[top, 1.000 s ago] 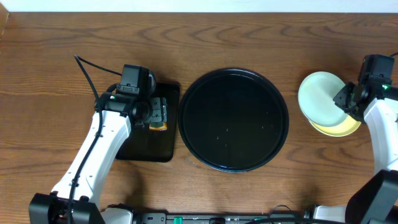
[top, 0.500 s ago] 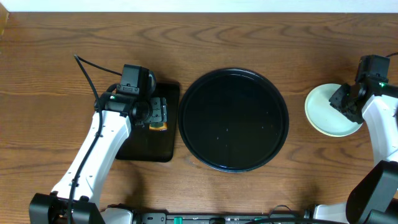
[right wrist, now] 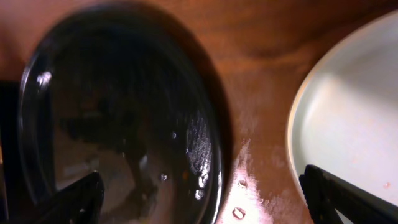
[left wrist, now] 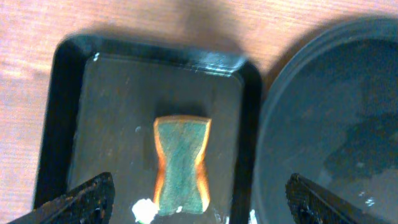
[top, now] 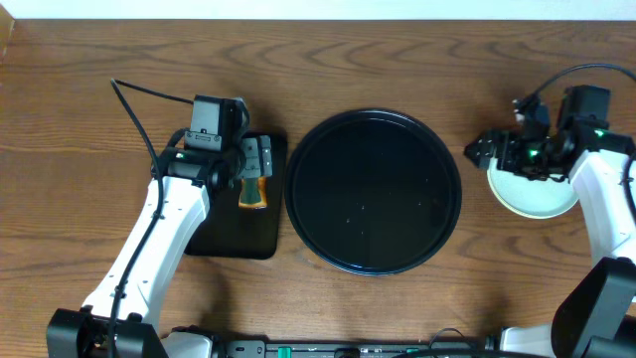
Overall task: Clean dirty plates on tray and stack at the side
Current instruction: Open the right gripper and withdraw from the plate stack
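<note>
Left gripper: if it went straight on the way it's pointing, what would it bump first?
Most likely the orange-and-green sponge, lying in the small black tray between the open fingers of the left gripper. Depth is unclear, so how far away it is can't be told.

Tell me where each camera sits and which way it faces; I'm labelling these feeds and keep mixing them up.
Overhead: fixed above the table, looking straight down on the tray, left gripper and right gripper.
Left wrist: behind the left gripper, looking down at the sponge in the rectangular tray; own fingertips at the bottom corners.
Right wrist: behind the right gripper, looking down at the tray's edge and the plates; own fingertips likewise.
Shared: both wrist views catch the tray.
</note>
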`<control>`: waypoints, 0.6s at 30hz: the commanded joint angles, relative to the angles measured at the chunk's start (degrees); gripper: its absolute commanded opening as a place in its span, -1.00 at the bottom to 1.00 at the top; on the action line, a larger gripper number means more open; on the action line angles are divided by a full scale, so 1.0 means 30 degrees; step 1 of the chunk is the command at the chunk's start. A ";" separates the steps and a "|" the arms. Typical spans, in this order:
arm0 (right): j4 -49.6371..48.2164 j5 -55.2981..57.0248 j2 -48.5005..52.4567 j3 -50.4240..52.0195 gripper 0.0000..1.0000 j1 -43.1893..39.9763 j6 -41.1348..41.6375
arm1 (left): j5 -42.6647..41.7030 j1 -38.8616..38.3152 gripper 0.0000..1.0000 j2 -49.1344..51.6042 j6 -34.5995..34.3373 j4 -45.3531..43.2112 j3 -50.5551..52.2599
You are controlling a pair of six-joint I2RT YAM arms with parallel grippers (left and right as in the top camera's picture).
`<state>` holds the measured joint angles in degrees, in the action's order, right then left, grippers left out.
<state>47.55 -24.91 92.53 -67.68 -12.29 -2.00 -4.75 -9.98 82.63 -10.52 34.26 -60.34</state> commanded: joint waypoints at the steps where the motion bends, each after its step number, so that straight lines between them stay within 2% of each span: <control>1: 0.1195 0.4095 0.0124 -0.0007 0.99 0.0597 0.1282 | 0.1865 0.0029 0.77 0.0175 -0.0036 0.1872 0.0146; 8: 0.4000 0.5020 -0.0131 0.0036 0.99 0.1909 0.2448 | 0.1807 0.0270 0.79 0.0117 -0.1501 0.8196 0.0146; 12: 0.4087 0.6062 -0.1406 0.0554 0.98 0.3315 0.2637 | 0.1807 0.0270 0.78 -0.0801 -0.1639 0.8568 0.0153; 18: 0.1923 0.7227 -0.6200 0.2943 0.99 0.5923 0.3235 | 0.1741 0.0146 0.79 -0.4772 -0.1880 0.7810 0.0168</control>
<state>54.81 -5.80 80.68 -61.21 2.90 6.09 -0.43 -9.47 74.43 -15.29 58.24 -59.75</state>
